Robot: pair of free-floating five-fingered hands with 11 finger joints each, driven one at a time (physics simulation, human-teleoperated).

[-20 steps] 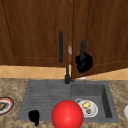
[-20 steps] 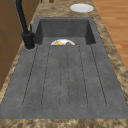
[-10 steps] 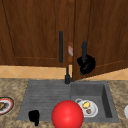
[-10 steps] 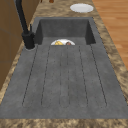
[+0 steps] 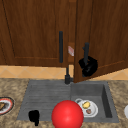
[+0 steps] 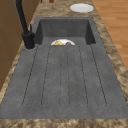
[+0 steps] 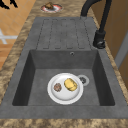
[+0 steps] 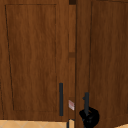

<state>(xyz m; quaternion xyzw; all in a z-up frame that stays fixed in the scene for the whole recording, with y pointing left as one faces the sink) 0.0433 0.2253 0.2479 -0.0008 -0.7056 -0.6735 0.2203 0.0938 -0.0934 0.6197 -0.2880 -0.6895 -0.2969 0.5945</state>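
My right hand (image 5: 88,66) is shut on the vertical black handle (image 5: 86,50) of the right cabinet door (image 5: 107,37), which stands partly open above the sink. The upper view has the same hand (image 8: 89,117) on that handle (image 8: 86,100). A pale pink thing (image 5: 71,50) peeks through the gap between the doors. The left door (image 5: 35,32) is closed, its handle (image 5: 60,46) untouched. My left hand (image 5: 34,116) hangs idle near the drainboard's front edge, fingers loose, and shows in the right side view (image 7: 7,3) too.
A red ball (image 5: 67,114) sits in front of the sink. A white plate with food (image 7: 65,88) lies in the basin (image 7: 37,82). The black faucet (image 6: 25,27) stands at the back. A plate with cake (image 7: 51,7) is at the counter's left, a white plate (image 6: 81,7) at its right.
My right hand has moved slightly right and down with the handle, and the right door has swung a little further open. The left hand has not moved.
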